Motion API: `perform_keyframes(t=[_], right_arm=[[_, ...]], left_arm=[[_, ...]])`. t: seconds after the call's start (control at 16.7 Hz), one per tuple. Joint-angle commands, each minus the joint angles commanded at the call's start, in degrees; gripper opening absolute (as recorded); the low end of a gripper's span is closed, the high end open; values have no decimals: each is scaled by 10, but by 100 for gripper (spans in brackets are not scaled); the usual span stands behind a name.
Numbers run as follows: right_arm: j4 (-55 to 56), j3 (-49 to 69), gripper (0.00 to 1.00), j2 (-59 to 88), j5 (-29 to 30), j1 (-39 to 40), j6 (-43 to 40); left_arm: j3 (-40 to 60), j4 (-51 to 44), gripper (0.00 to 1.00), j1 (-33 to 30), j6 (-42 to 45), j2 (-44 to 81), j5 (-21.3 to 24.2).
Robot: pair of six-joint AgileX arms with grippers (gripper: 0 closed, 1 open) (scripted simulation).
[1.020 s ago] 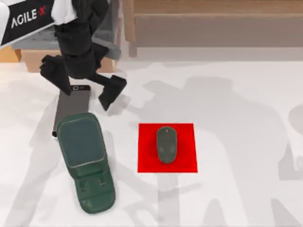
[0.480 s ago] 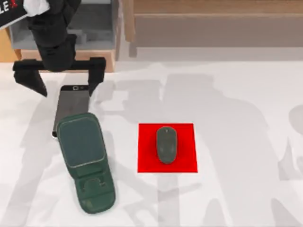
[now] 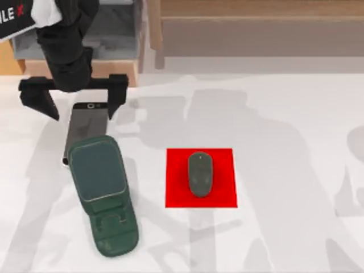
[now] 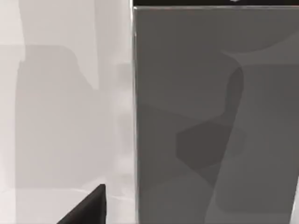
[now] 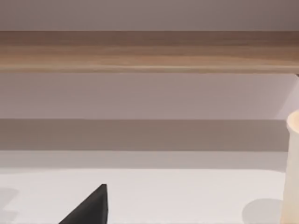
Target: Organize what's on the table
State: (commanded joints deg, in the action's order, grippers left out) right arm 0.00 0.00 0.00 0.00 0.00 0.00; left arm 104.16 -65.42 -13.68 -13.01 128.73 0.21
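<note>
My left tool point(image 3: 73, 99) hangs spread wide above the phone point(image 3: 86, 128), grasping nothing; the mouse point(image 3: 199, 173) already sits on its red mat point(image 3: 224, 193), phone and green case point(image 3: 102, 193) still loose on the surface point(image 3: 284, 125).

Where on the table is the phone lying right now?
In the top view the phone lies flat at the table's left, partly under the green case, below the open left gripper.

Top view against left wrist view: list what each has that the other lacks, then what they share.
Top view alone: the open left gripper over the phone's far end, a green case overlapping the phone's near end, a mouse on a red mat, and the wooden shelf. Left wrist view alone: a close look at the phone's grey face. Shared: the phone and the table.
</note>
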Motion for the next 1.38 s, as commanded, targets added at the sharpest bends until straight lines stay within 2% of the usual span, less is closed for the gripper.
perform_keyframes(t=[0.36,0.6,1.38], right_arm=[[0,0,100,0,0,0,0],[0,0,100,0,0,0,0],[0,0,100,0,0,0,0]], left_arm=[[-67,95,100,1,2,28,0],[-71,100,100,1,2,30,0],[-71,100,2,1,2,30,0]])
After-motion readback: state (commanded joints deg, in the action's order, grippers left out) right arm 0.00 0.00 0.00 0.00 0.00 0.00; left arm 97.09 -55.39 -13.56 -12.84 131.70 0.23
